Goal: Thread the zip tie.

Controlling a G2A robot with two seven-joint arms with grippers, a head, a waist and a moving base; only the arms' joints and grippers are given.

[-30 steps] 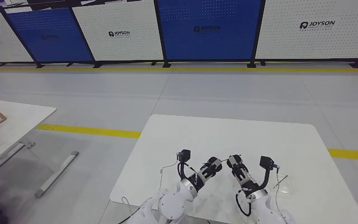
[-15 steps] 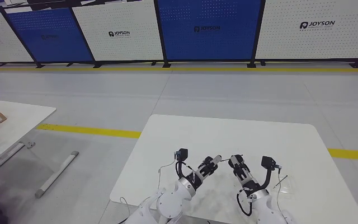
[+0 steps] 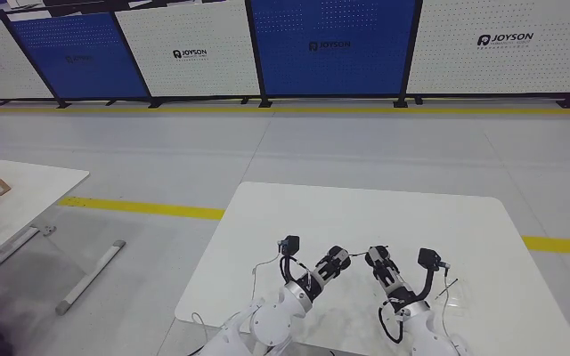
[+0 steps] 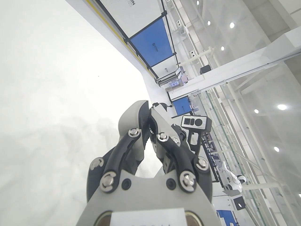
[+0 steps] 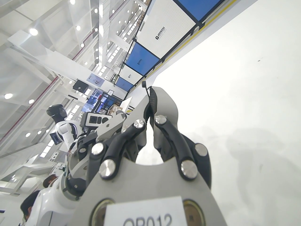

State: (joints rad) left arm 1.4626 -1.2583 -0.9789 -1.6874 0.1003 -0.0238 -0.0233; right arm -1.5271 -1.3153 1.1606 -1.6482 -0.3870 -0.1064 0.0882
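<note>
Black zip tie (image 5: 144, 85) pinched in right end effector (image 5: 150, 94), left end effector (image 4: 147, 106) clenched, arms angled inward

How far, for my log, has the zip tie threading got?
Done: the right gripper is shut on the black zip tie, one end poking out. In hand: the left gripper, shut, faces it closely above the table. Left: the tie looks unlooped, so threading remains.
</note>
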